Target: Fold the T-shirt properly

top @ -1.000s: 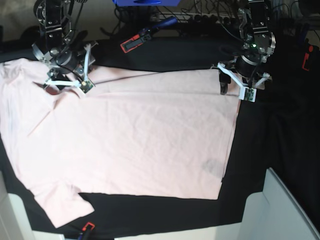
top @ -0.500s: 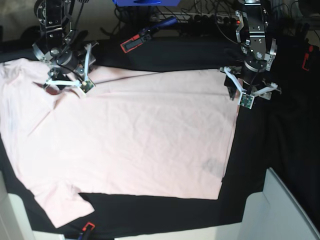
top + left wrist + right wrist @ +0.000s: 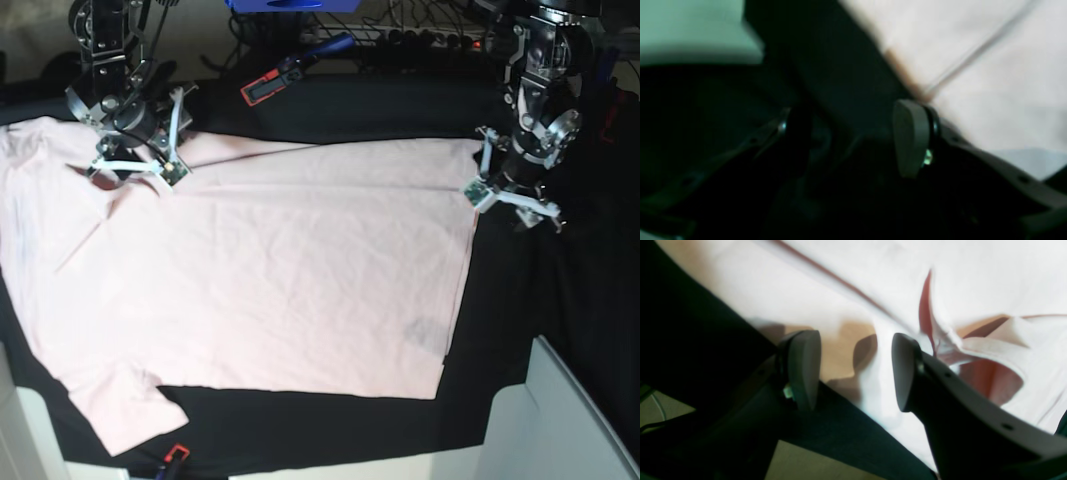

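Shirt spread out, folding barely begun

The T-shirt (image 3: 260, 280) lies flat on the black cloth (image 3: 560, 300), plain side up, no fold finished. The right gripper (image 3: 853, 368) sits low at the far sleeve, jaws apart astride the fabric, gripping nothing. The left gripper (image 3: 846, 133) hovers open just off the hem corner, empty.

This looks like a robotics lab or test bench. A table (image 3: 330, 100) draped in black cloth carries the work, with clamps gripping its edge: one red-and-black at 12 o'clock (image 3: 268, 88), another at 6 o'clock (image 3: 175, 457). Behind the far edge, at 12 to 1 o'clock, loose cables (image 3: 400, 40) tangle on the floor. Two metal robot arms stand at 10 o'clock (image 3: 105, 50) and 2 o'clock (image 3: 540, 70).
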`<state>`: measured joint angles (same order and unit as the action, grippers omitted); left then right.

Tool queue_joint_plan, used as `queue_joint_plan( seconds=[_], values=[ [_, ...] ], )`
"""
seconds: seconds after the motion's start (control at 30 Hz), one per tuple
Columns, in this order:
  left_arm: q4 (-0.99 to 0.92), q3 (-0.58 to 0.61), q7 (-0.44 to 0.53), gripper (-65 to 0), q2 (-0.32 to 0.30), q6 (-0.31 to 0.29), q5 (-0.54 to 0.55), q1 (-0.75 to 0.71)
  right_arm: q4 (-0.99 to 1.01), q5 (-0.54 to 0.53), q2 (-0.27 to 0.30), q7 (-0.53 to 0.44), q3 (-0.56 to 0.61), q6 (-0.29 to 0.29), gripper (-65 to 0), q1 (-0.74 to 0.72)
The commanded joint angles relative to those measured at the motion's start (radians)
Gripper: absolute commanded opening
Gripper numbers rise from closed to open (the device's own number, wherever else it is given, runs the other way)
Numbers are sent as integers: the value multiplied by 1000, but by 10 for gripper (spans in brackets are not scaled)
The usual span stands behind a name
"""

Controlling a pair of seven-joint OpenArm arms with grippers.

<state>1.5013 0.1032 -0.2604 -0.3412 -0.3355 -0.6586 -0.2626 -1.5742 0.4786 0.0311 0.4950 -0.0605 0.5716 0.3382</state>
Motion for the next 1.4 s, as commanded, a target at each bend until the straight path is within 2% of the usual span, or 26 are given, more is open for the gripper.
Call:
queue_joint_plan(
  seconds=[0.0,0.2,0.3,0.43,0.53,0.87,0.9,1.0,1.03,1.37],
  values=[
    [20,17,13,-270,-16,16,-5,23,-13,-2,3,-14,-2,-6,-326,-3],
    [14,96,3,-270,-11,11,-3,47,-13,2,3,-14,-2,-9,-326,9],
    [18,115,2,-272,-16,-60,-10,41,-13,2,3,-14,-2,-9,-326,11],
    [28,120,-72,-272,-16,-158,-10,39,-13,2,3,-14,-2,-9,-326,11],
    [40,115,-89,-272,-16,-201,-10,39,-13,2,3,-14,-2,-9,-326,11],
    [-71,119,-89,-286,-16,-204,-11,93,-13,2,3,-14,-2,-9,-326,11],
    [-84,119,-89,-317,-16,-204,-11,96,-13,2,3,-14,-2,-9,-326,11],
    [-103,119,-89,-485,-11,-204,-10,118,-13,2,3,-14,-2,-9,-326,12],
    [-103,119,-89,-522,-11,-204,-8,119,-13,2,3,-14,-2,-9,-326,12],
    [-3,112,-89,-502,-8,-205,-3,116,-13,2,3,-14,0,-9,-326,8]
  ],
)
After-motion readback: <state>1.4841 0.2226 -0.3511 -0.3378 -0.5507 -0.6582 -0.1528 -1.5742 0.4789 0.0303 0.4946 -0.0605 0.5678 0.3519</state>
